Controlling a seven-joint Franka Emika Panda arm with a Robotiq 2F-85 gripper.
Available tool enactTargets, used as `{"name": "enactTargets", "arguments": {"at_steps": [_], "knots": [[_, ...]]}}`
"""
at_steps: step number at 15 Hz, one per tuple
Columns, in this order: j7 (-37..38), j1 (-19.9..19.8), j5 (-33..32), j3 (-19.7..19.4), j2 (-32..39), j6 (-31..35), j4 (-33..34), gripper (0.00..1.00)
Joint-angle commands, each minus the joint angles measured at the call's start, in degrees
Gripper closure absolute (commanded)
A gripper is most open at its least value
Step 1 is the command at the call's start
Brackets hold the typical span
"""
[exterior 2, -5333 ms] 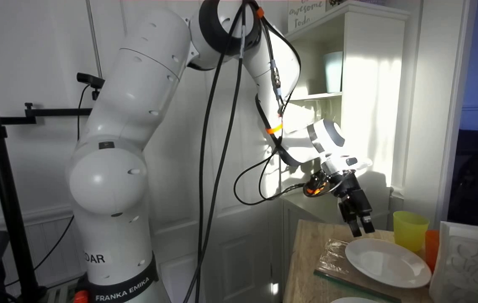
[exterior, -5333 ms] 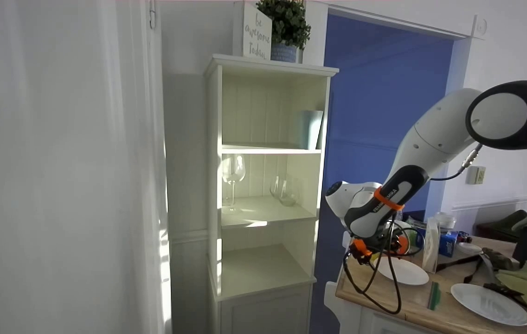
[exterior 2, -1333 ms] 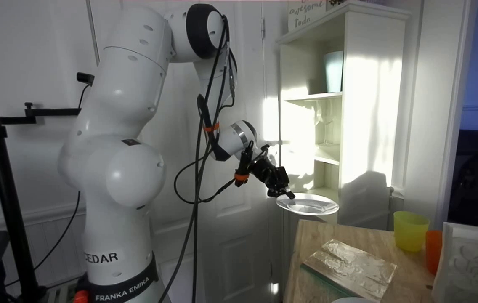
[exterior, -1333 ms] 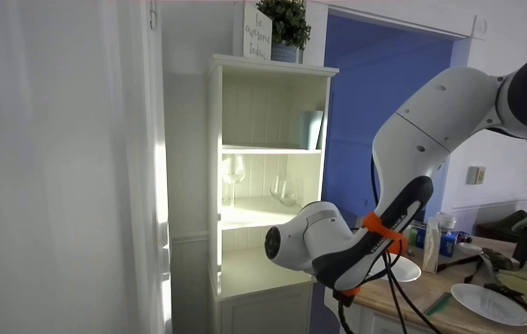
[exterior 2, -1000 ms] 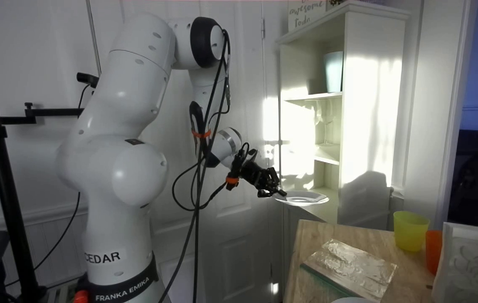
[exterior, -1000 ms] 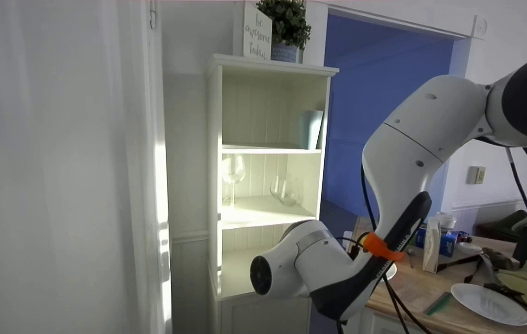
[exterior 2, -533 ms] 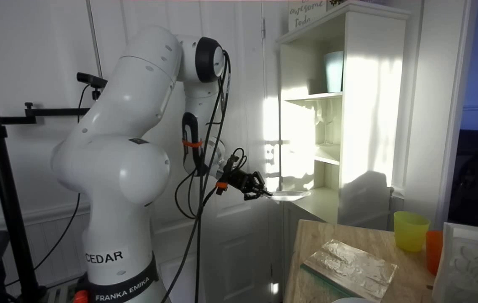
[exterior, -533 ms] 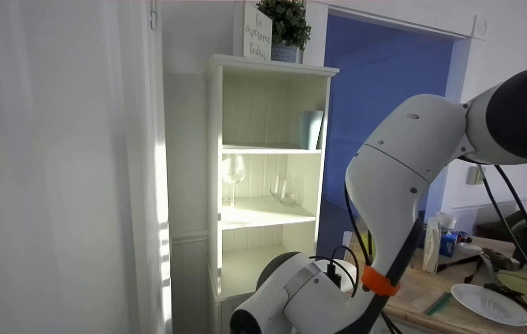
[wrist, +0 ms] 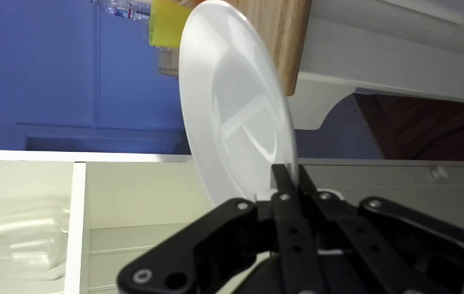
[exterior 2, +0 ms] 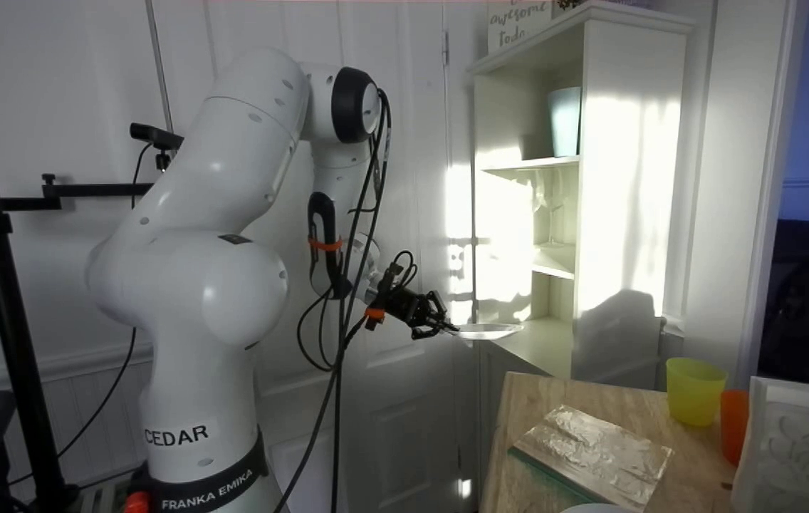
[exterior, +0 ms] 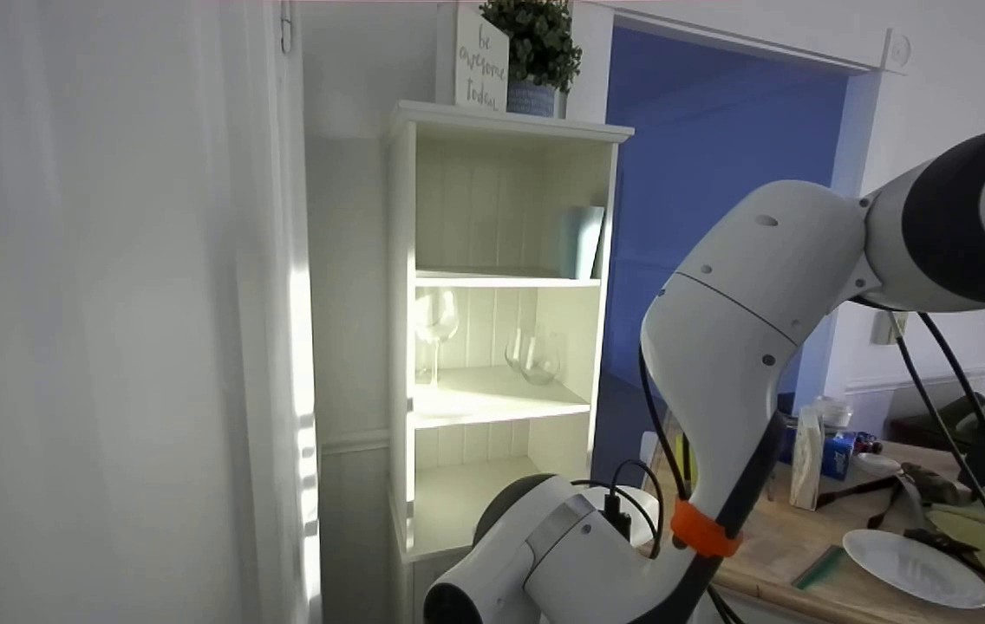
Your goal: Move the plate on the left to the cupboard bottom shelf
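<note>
The white plate [wrist: 236,81] hangs in the air, pinched by its rim between the black fingertips of my gripper [wrist: 294,174]. An exterior view shows the plate [exterior 2: 490,331] almost edge-on and roughly level, out beyond the gripper [exterior 2: 457,329]. Behind the cables in an exterior view, part of the plate [exterior: 644,507] shows right of the cupboard; the arm hides the gripper there. The cupboard bottom shelf [exterior: 458,498] has nothing visible on it; its front right is covered by the arm. The shelf [exterior 2: 543,345] lies close behind the plate; whether they overlap, I cannot tell.
Stemmed and stemless glasses [exterior: 436,321] stand on the middle shelf, a pale blue vase [exterior: 581,243] on the top one. The wooden counter [exterior 2: 525,413] bears a clear plastic zip bag, a yellow cup [exterior 2: 695,392] and a larger white plate [exterior: 917,568].
Several seconds ago the plate lay on the counter; it has since been gripped, lifted and carried to the cupboard. Over the last second the arm lowered and drew back, nearly stopping by now.
</note>
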Motion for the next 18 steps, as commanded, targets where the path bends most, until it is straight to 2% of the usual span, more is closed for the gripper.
{"name": "enactTargets", "arguments": {"at_steps": [1,3,6,11,14,18], "knots": [[0.0,-0.5,-0.2,0.5,0.1,-0.3,0.1,0.96],[-5.3,1.2,-4.6,0.5,2.9,-0.1,4.0,0.99],[-11.9,1.2,-11.2,0.8,5.9,5.1,8.3,0.99],[-19.7,-1.9,-24.1,-0.9,7.4,18.4,10.3,0.99],[-18.2,-5.5,-33.9,-2.4,6.6,27.2,8.8,0.99],[-12.3,-11.9,-47.4,-3.0,5.7,37.7,7.9,0.99]]}}
